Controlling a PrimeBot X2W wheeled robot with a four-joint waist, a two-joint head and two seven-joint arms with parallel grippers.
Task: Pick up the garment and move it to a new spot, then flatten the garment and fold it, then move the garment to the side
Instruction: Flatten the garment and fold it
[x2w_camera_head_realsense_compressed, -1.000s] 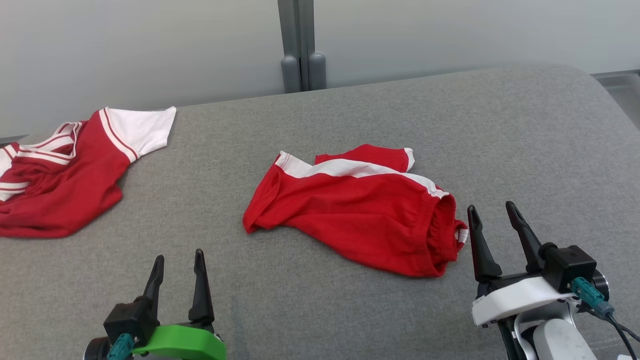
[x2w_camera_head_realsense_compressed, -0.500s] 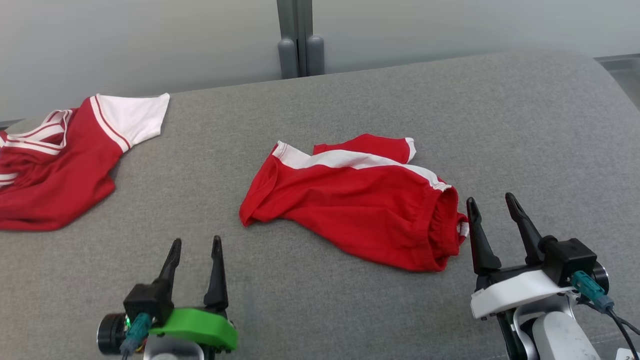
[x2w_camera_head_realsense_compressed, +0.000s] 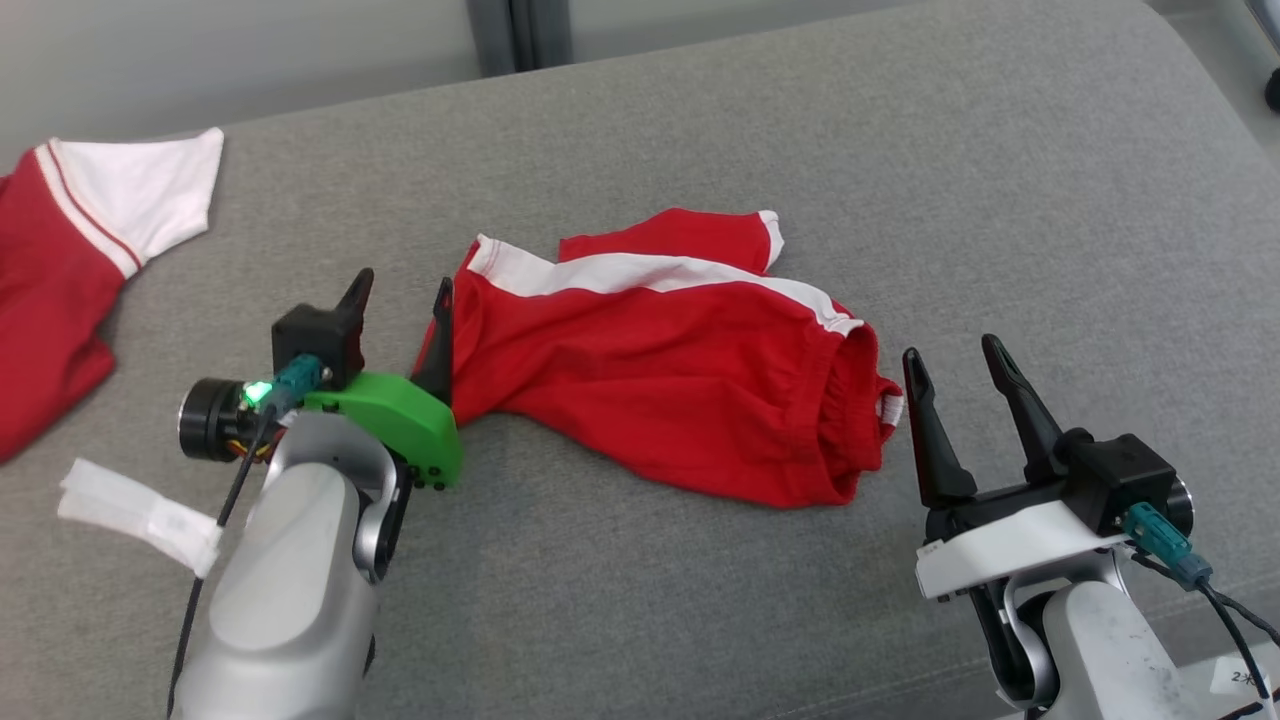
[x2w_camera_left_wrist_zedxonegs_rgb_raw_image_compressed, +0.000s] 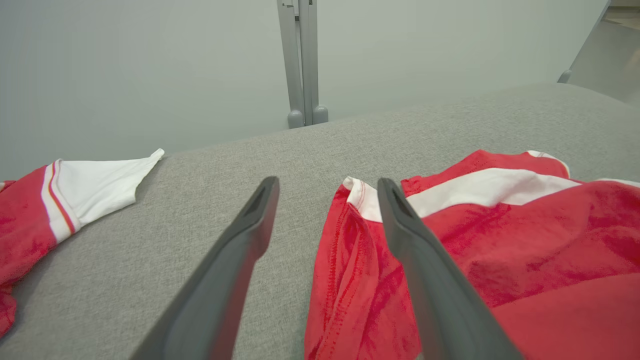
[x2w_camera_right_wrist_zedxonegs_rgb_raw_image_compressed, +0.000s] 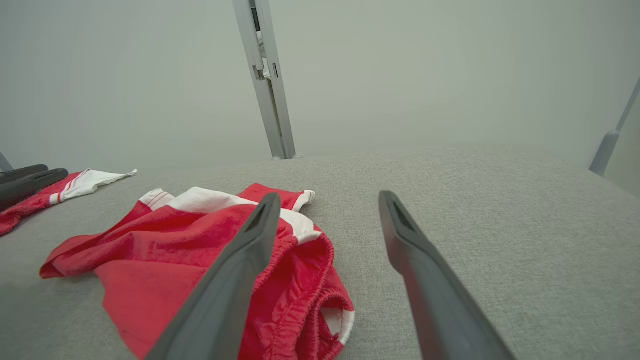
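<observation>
The garment (x2w_camera_head_realsense_compressed: 660, 370) is a pair of red shorts with a white side stripe, lying crumpled in the middle of the grey cushioned surface (x2w_camera_head_realsense_compressed: 1000, 180). My left gripper (x2w_camera_head_realsense_compressed: 400, 282) is open at the garment's left end. In the left wrist view, the gripper (x2w_camera_left_wrist_zedxonegs_rgb_raw_image_compressed: 327, 181) has the red hem (x2w_camera_left_wrist_zedxonegs_rgb_raw_image_compressed: 345, 260) lying between its fingers, the right one over the cloth. My right gripper (x2w_camera_head_realsense_compressed: 950, 350) stands open just right of the elastic waistband (x2w_camera_head_realsense_compressed: 870, 420), apart from it. The right wrist view shows this gripper (x2w_camera_right_wrist_zedxonegs_rgb_raw_image_compressed: 330, 195) with the garment (x2w_camera_right_wrist_zedxonegs_rgb_raw_image_compressed: 175, 240) to its left.
A second red garment with a white sleeve (x2w_camera_head_realsense_compressed: 130, 190) lies at the far left. A grey post (x2w_camera_head_realsense_compressed: 515, 35) rises behind the surface. The cushion rounds off at the right edge (x2w_camera_head_realsense_compressed: 1230, 150). Bare grey fabric stretches behind and to the right.
The head camera has tilted down and shifted. My left arm has reached forward and right, bringing its open fingers to the garment's left hem. The right gripper has stayed by the waistband.
</observation>
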